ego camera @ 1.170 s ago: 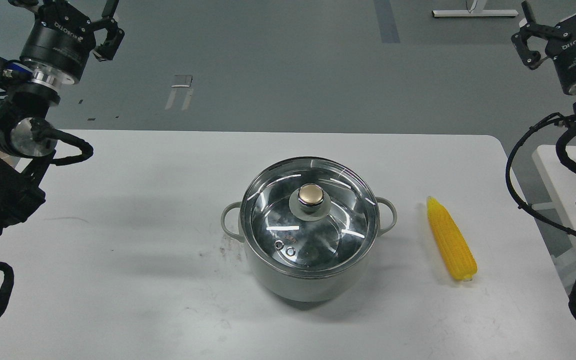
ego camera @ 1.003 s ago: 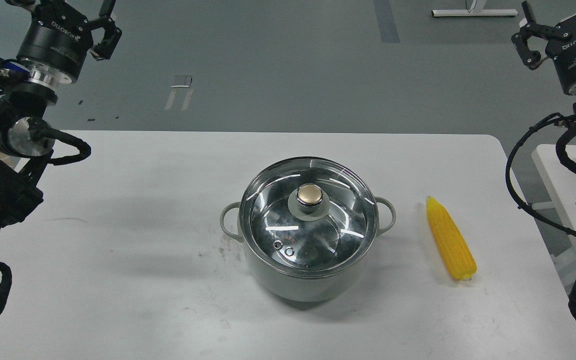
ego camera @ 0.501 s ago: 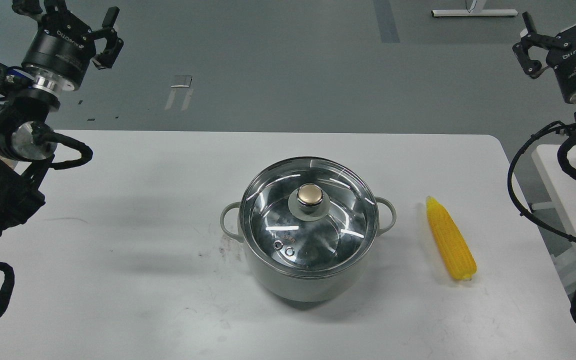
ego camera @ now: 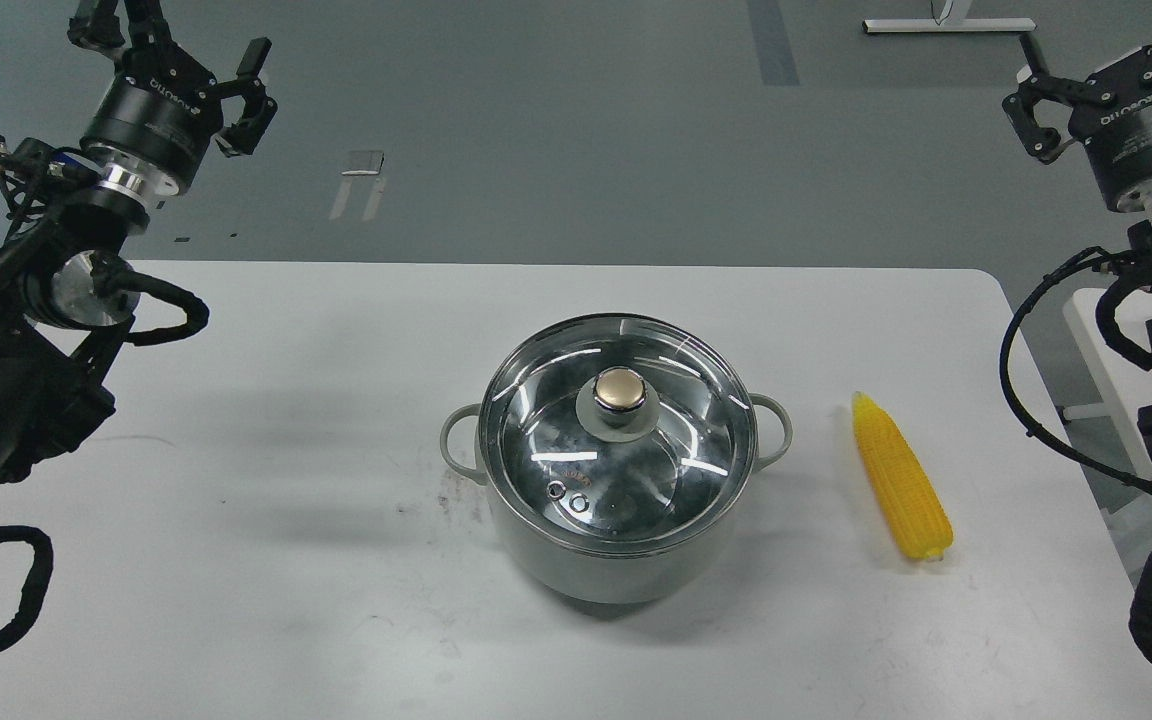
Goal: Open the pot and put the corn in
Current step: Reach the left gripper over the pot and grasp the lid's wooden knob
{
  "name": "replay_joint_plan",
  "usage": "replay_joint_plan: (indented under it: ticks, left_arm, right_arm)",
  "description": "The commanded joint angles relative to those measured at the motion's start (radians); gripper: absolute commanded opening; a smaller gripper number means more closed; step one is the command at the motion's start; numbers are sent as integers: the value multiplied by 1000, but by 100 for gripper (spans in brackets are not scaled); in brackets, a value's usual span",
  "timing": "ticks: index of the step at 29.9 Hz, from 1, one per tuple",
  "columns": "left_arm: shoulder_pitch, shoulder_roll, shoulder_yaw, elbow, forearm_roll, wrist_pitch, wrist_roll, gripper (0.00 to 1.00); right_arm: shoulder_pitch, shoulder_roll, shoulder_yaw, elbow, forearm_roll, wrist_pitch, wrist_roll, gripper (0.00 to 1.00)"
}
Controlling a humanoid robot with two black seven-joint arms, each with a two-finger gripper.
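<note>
The pale grey-green pot (ego camera: pixel 616 575) stands in the middle of the white table (ego camera: pixel 236 520). Its glass lid (ego camera: pixel 656 470) with a gold knob (ego camera: pixel 620 390) sits closed on it. The yellow corn (ego camera: pixel 901 475) lies on the table to the right of the pot, with its pointed end away from me. My left gripper (ego camera: pixel 178 40) is raised at the far left, well away from the pot, open and empty. My right gripper (ego camera: pixel 1104 45) is raised at the far right, beyond the corn, open and empty.
A second white table's edge (ego camera: pixel 1101 310) shows at the right, behind my right arm. The pot's loop handles (ego camera: pixel 456 440) stick out to the left and right. Grey floor lies beyond the table's far edge.
</note>
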Motion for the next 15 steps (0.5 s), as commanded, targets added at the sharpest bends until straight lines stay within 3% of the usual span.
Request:
replay_joint_plan:
  ticks: [1,5,9,15]
  left_arm:
    - [4,17,50,-105,20,0,22,97]
    - [-2,52,113,-227,112,0,37,96]
    - [-8,89,132,-423,403,10,34,96]
    - [9,85,133,-705,1064,22,19,86]
  right_arm:
    - [-22,-5,-1,5,0,0,1,100]
    - [-48,-5,0,11,3,0,1,100]
    - [-72,-1,17,28,9,0,22,100]
    - [-91,2,17,48,10,0,53,100]
